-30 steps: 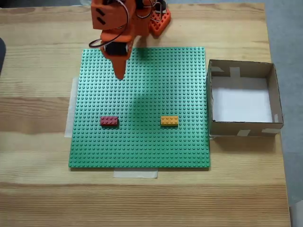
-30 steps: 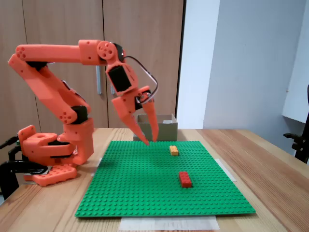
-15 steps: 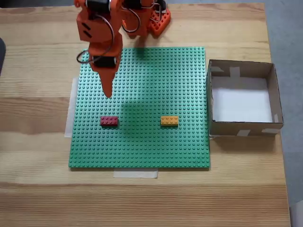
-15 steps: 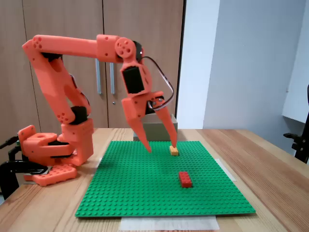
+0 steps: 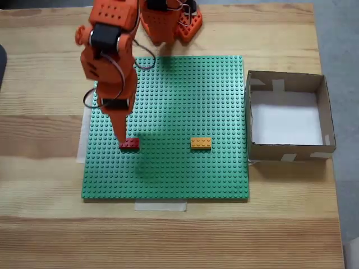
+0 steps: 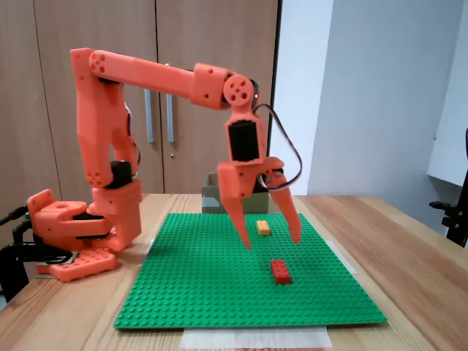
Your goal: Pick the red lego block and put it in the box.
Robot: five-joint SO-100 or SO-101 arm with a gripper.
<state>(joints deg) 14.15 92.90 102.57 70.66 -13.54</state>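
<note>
Now the gripper (image 6: 270, 243), jaws wide and empty, has swung forward above the red lego block (image 6: 280, 271), ready to descend

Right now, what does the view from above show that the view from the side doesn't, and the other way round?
A fixed view looking down shows the white bottom and taped corners of the square brown cardboard box, and the pale tape strip on the table. A fixed view from the side shows the orange two-finger gripper open and hanging above the small red plastic brick, plus wooden cupboard doors behind. Both fixed views share the green studded baseplate, the red brick and the orange-yellow brick.
</note>
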